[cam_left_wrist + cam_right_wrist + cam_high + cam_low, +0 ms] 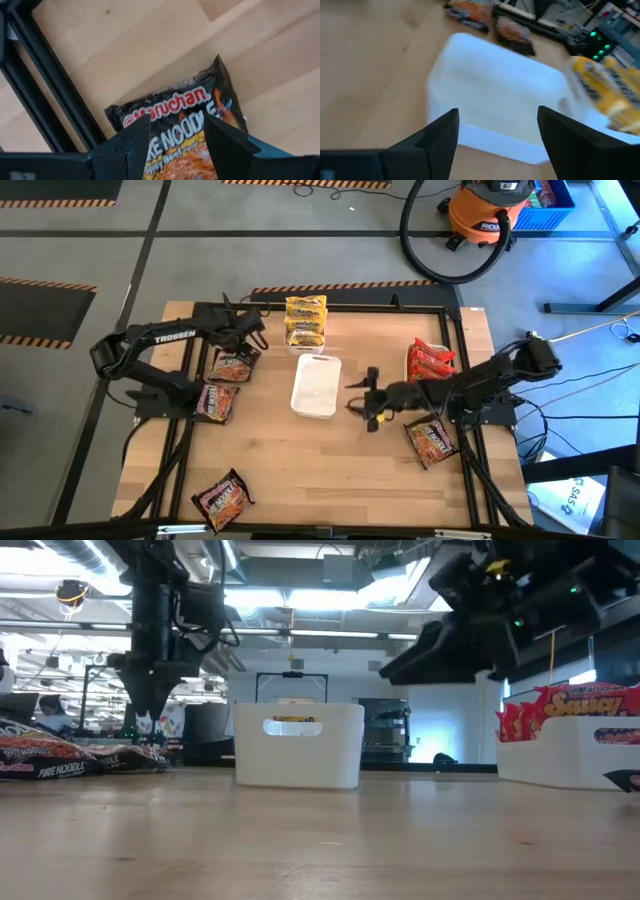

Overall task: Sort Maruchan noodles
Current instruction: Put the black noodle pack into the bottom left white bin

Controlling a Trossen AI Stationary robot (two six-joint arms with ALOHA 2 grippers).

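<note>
empty white tray (pixel 316 387) mid-table, vacuum (pixel 490 210) behind

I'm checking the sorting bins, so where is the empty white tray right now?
In the high view the empty white tray sits at the table's middle, just below the yellow noodle packets, with the right hand open beside it.

A workshop or robotics lab: concrete floor with hazard tape (pixel 48 285), an orange shop vacuum (pixel 490 212) and its hose (pixel 430 255), ceiling ducts (pixel 60 555), strip lights, and equipment racks behind the wooden table (pixel 320 470).
</note>
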